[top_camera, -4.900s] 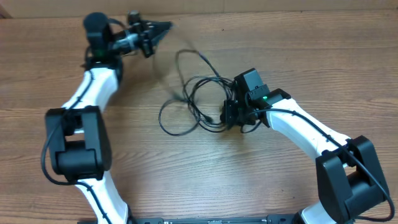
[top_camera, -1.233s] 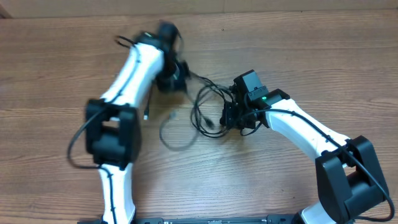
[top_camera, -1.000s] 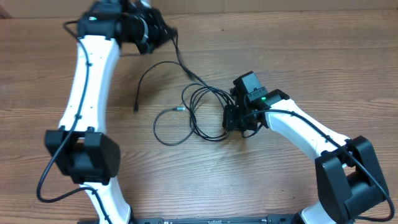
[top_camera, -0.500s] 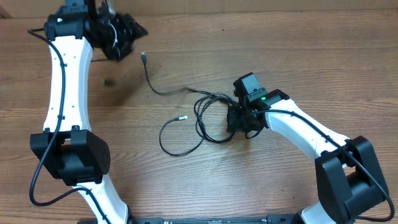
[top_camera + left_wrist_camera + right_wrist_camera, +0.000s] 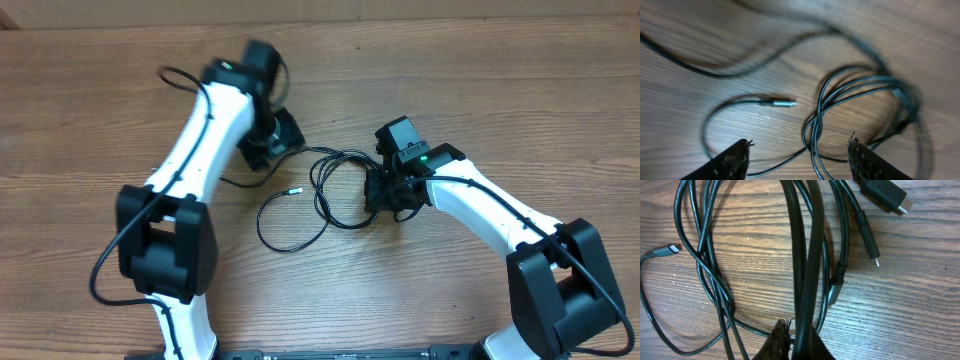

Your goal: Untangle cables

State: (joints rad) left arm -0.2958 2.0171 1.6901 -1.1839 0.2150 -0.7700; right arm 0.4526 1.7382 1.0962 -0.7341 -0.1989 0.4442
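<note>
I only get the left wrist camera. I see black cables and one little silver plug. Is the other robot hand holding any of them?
Observer: Yes. The right gripper is shut on the cables; two strands run straight out from it.
Operator: Are there more plugs I can't see?
Observer: Three more show on the right wrist camera: a fat plug and a thin plug, lying side by side on the table, and another near the held strands.
Operator: Where is my hand from up top?
Observer: The left gripper is at the tangle's left end, so the loops lie between the two grippers.
</note>
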